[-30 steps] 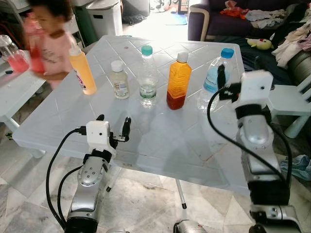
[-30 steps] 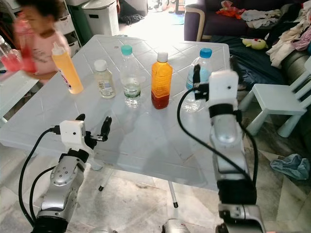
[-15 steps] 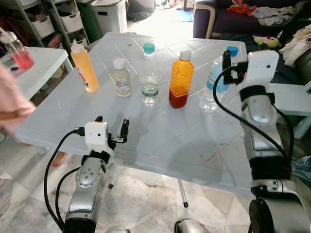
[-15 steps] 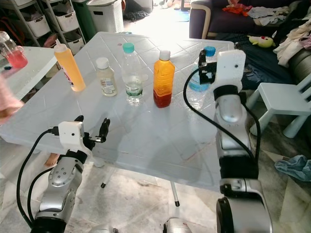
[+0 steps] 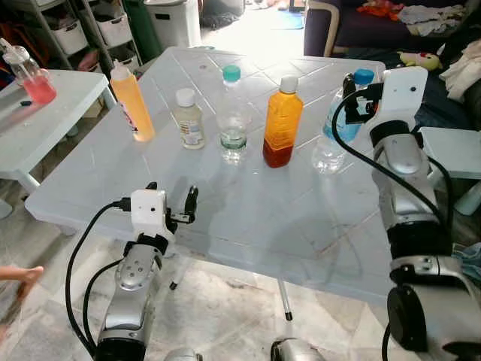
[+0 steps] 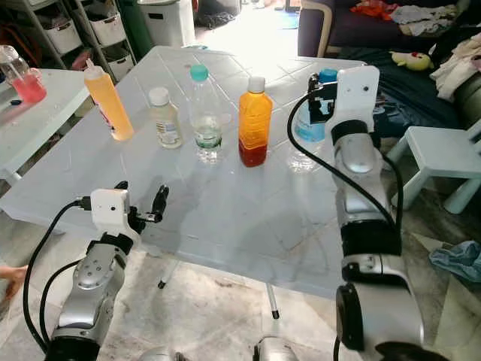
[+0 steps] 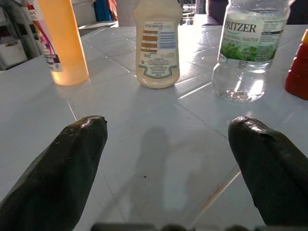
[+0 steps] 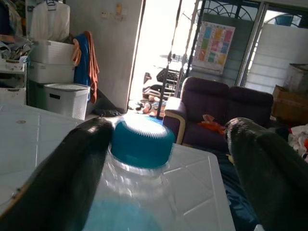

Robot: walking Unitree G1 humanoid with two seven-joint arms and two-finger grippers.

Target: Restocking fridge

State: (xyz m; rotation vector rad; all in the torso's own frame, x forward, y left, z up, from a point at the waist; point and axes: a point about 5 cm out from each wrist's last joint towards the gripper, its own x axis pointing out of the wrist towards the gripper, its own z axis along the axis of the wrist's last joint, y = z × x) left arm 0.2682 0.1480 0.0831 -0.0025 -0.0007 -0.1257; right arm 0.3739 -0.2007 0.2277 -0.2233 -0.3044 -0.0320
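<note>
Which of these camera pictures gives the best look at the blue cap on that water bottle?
The right wrist view: the blue cap sits large and close between the open right gripper's fingers. Both eye views show it small atop the water bottle, beside the right arm.

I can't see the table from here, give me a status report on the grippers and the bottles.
Right gripper open around blue-capped water bottle, not closed. Left gripper open, low at table near edge. Four other bottles standing; nothing in the way.
</note>
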